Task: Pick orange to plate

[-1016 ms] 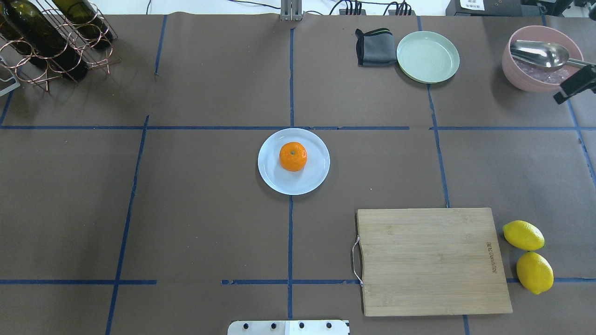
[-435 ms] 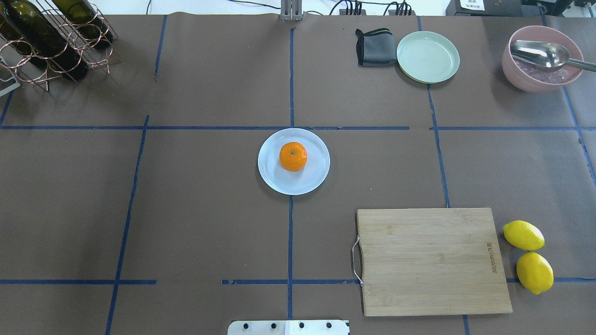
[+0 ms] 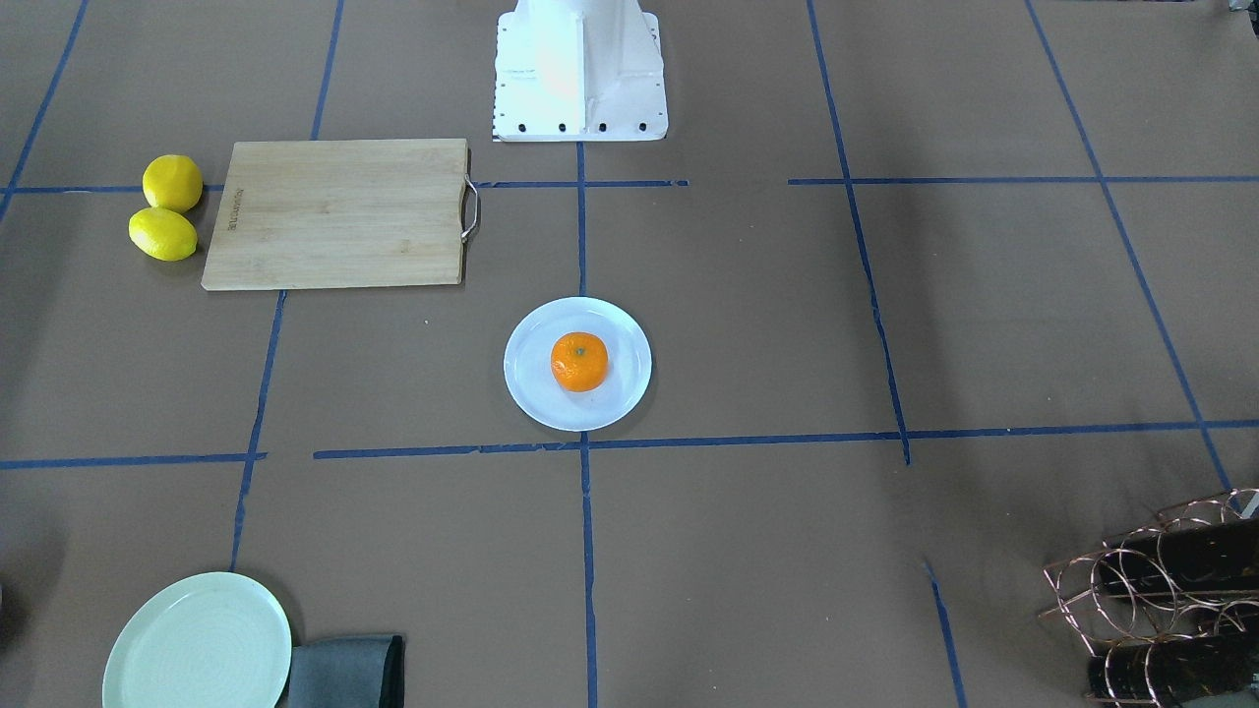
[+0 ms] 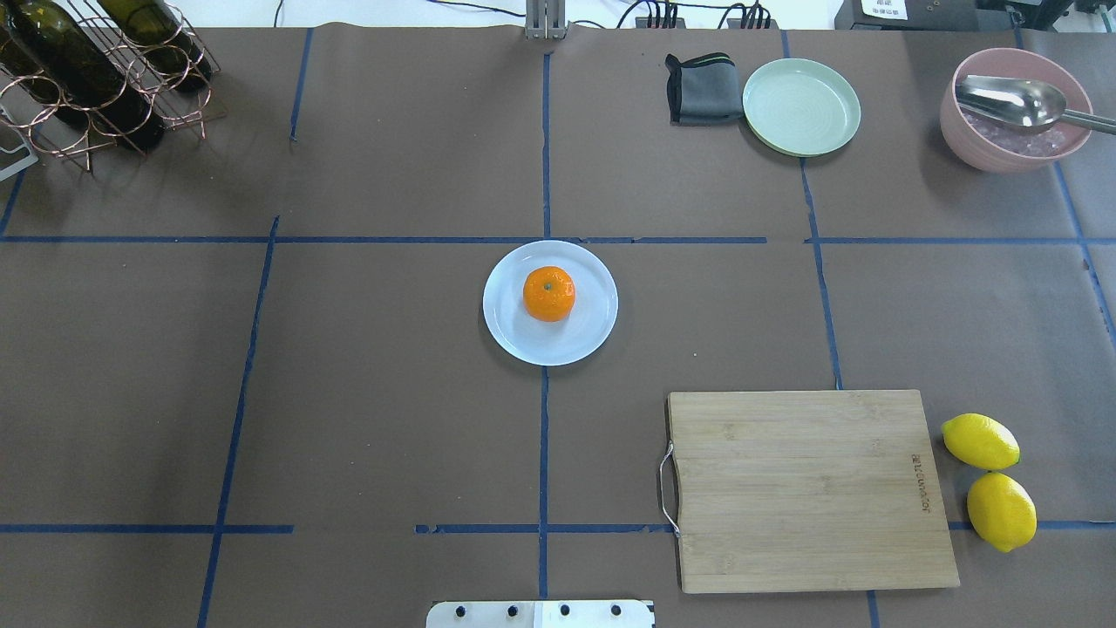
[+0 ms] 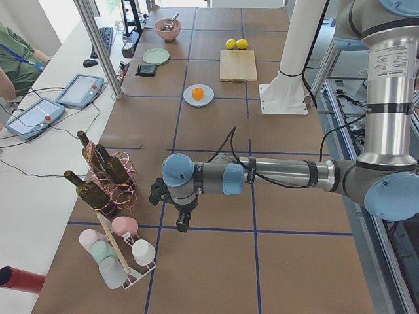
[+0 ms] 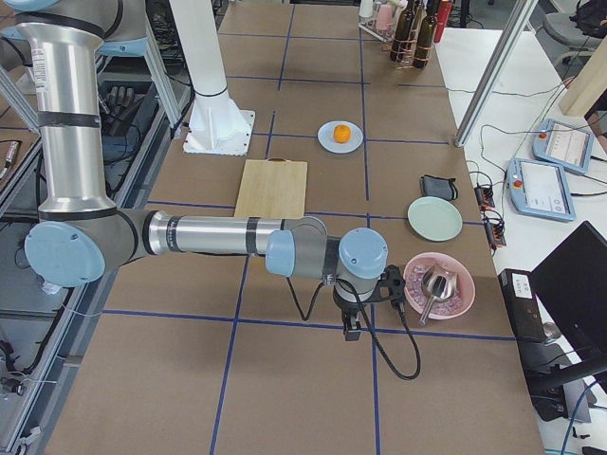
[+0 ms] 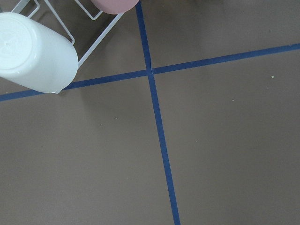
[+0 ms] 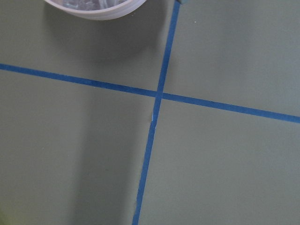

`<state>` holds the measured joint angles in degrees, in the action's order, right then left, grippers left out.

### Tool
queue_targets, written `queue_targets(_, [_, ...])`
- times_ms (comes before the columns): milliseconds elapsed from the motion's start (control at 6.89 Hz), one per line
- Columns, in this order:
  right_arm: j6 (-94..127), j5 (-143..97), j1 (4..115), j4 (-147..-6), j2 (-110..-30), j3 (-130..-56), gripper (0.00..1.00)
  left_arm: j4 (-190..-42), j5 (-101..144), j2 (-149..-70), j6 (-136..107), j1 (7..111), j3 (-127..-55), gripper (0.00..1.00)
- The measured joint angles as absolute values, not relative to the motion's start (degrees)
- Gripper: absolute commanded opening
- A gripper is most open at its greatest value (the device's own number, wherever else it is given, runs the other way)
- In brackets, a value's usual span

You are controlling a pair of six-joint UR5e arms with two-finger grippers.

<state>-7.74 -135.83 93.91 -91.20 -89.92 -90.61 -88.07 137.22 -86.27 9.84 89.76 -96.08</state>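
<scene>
We see the orange [image 4: 548, 293] sitting dimple-up on the plate [image 4: 510, 336], roughly at its middle and slightly toward the rim farthest from our base. Our left gripper [image 5: 181, 222] hangs over the table well apart from the plate on our left. Our right gripper [image 6: 349, 327] hangs well apart from the plate on our right, and both show only in the side views, so we cannot tell whether their fingers are apart or together. The cutting board [image 4: 806, 488] lies near the plate, closer to our base and to the right, with two lemons [image 4: 980, 440] farther from the plate still.
</scene>
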Motion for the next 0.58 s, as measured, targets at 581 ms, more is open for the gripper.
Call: queue_targets(581, [-1.1, -135.6, 93.9, -81.3, -92.3, -89.2, 1.00, -88.1, 137.2, -86.3, 9.8, 89.8, -95.8, 1.00])
